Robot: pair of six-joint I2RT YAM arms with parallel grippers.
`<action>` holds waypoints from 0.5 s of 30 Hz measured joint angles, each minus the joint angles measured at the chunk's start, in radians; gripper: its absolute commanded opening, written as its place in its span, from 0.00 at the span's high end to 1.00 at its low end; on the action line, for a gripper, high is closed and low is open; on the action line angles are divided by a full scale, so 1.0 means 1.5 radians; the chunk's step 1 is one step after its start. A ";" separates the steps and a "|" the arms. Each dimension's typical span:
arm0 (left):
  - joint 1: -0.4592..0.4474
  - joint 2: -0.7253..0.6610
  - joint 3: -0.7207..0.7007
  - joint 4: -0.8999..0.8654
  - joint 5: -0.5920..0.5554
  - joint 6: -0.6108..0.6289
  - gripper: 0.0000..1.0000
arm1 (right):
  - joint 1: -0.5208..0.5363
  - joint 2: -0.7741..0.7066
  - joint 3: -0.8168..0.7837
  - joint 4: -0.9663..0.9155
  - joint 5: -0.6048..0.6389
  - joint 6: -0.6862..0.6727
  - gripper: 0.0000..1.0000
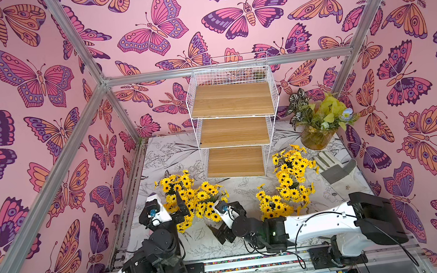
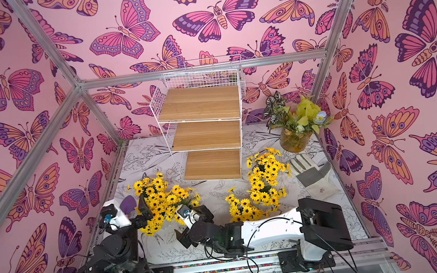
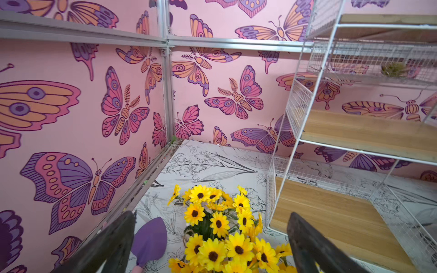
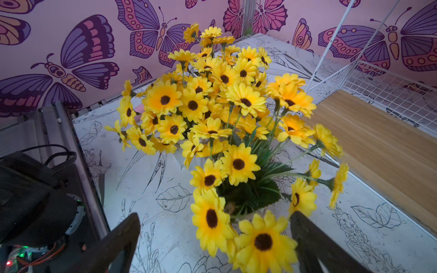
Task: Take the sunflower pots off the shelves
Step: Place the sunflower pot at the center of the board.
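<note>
Shelves (image 1: 234,121) are standing at the back of the flower-print table (image 1: 163,154), all three wooden boards lying bare in both top views. Sunflower pots are all sitting down on the table in front of the rack, in two clumps. The left clump (image 1: 190,196) is crowding around both sets of jaws. The right clump (image 1: 289,182) is sitting well apart from them, out beside the right arm. From above, the pots themselves are mostly hiding under their flowers. Left gripper (image 3: 212,214) is hanging high with jaws spread wide, gripping nothing. Sunflower blooms (image 3: 212,255) are filling the gap between the jaws and reaching just past the fingertips, and a loop of twine (image 3: 188,236) is showing under them. A purple trowel (image 3: 149,238) is lying on the table just inside the wall-side jaw. The rack's lowest board is lying just outside the other jaw. Right gripper (image 4: 215,214) is likewise holding its jaws wide apart, nothing pinched. A sunflower bunch (image 4: 236,165) is rising between and beyond the fingertips, its pot buried under leaves, so I cannot tell whether the pads are touching it. An amber glass vase (image 1: 315,138) of leaves and a grey-and-white glove (image 1: 332,166) are sitting at the table's right rear, well away from both sets of jaws.
</note>
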 measured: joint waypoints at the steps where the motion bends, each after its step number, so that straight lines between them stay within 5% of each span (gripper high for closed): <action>1: 0.009 0.022 0.000 0.011 0.016 0.000 0.00 | 0.001 -0.013 0.000 -0.010 0.002 -0.002 0.01; 6: 0.078 0.123 0.023 0.063 0.116 0.012 0.00 | 0.001 -0.076 0.000 -0.047 0.016 -0.021 0.01; 15: 0.345 0.256 0.117 0.090 0.335 -0.036 0.00 | 0.001 -0.110 0.016 -0.121 0.044 -0.055 0.01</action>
